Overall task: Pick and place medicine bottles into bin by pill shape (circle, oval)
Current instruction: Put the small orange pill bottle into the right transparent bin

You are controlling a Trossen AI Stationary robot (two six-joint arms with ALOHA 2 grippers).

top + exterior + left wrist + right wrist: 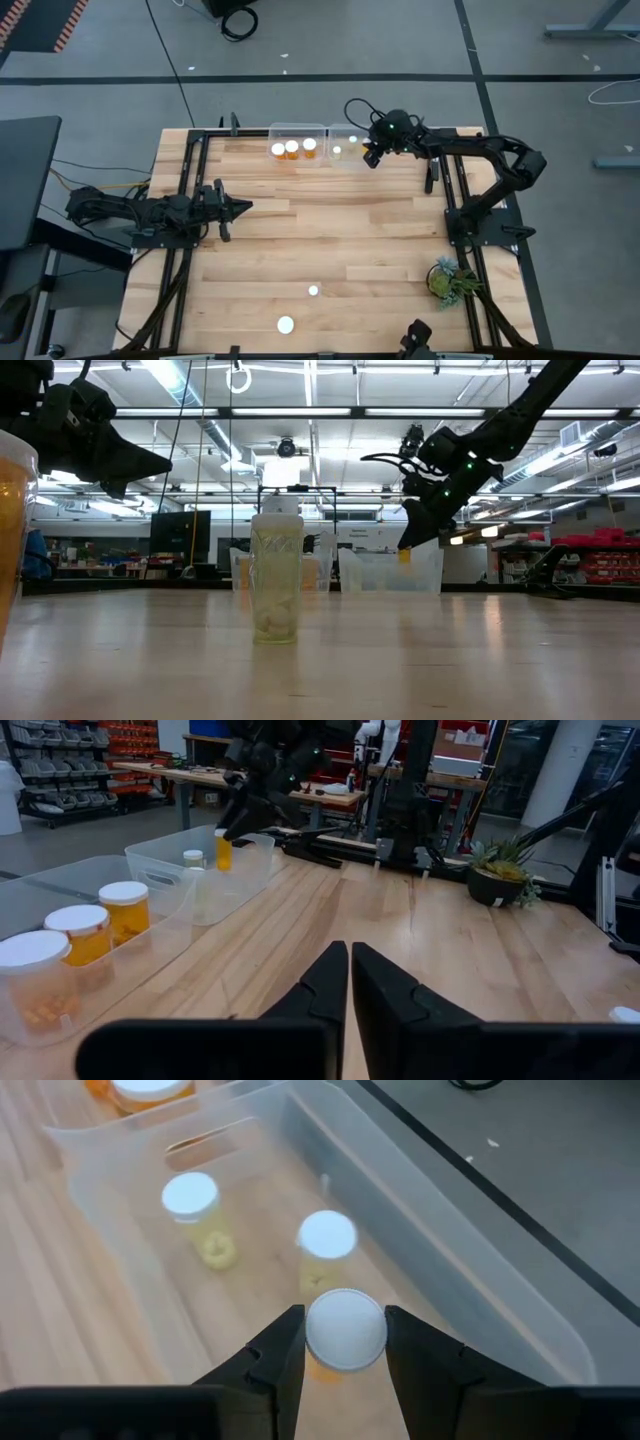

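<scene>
Over the far right clear bin [343, 146], right gripper [344, 1342] clamps a white-capped orange pill bottle [345, 1330], held above the bin's interior. Two small-capped bottles [190, 1196] stand inside this bin. Adjoining left bin [297, 131] holds three larger-capped orange bottles [123, 908]. Left gripper [349, 978] hangs at the table's left side, fingers pressed together, empty. Two more bottles [286, 324] stand near the table's [380, 250] near edge, well apart from both bins.
</scene>
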